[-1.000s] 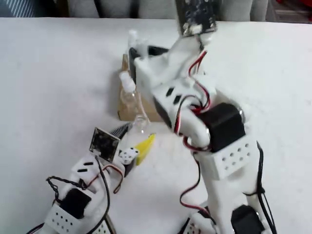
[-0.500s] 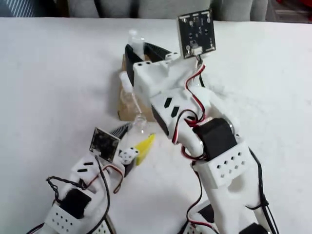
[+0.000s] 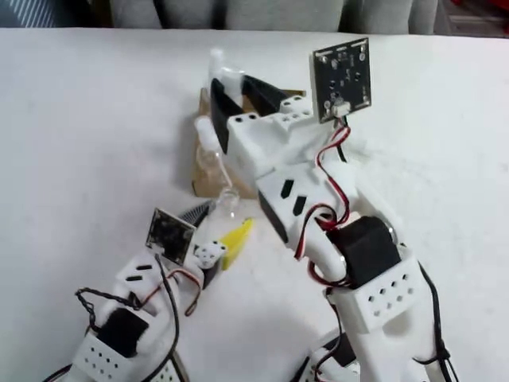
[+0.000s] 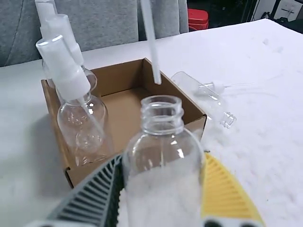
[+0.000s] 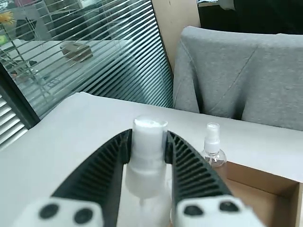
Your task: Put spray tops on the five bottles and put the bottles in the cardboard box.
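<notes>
My left end effector point(image 4: 163, 189) was closed around the body of an open bottle point(image 4: 163, 142). Its grey finger point(image 4: 94, 198) pressed one side and its yellow finger point(image 4: 227, 194) pressed the other. The bottle stood neck up with nothing on its threaded mouth, just outside the near wall of the cardboard box point(image 4: 135, 71). I could not tell whether its base touched the surface point(image 3: 95, 119).

My right end effector point(image 5: 147, 144) was clamped on a spray top point(image 5: 149, 127), with a black ribbed finger tight against each side of it and the cap poking out past the fingertips. From above, I had it raised over the far end of the box, well apart from the bottle in my left grasp. Its dip tube point(image 4: 150, 42) hung straight down, and the tube's end was clear of the open bottle's mouth, not inside it.

Inside the box, at least two capped bottles point(image 4: 80, 118) stood upright close together along one side wall, their white sprayers rising above the rim. The rest of the box floor was bare brown card.

Outside the box, a bottle lying on its side point(image 4: 206, 97) rested on the surface near the far corner, with its mouth uncapped.
</notes>
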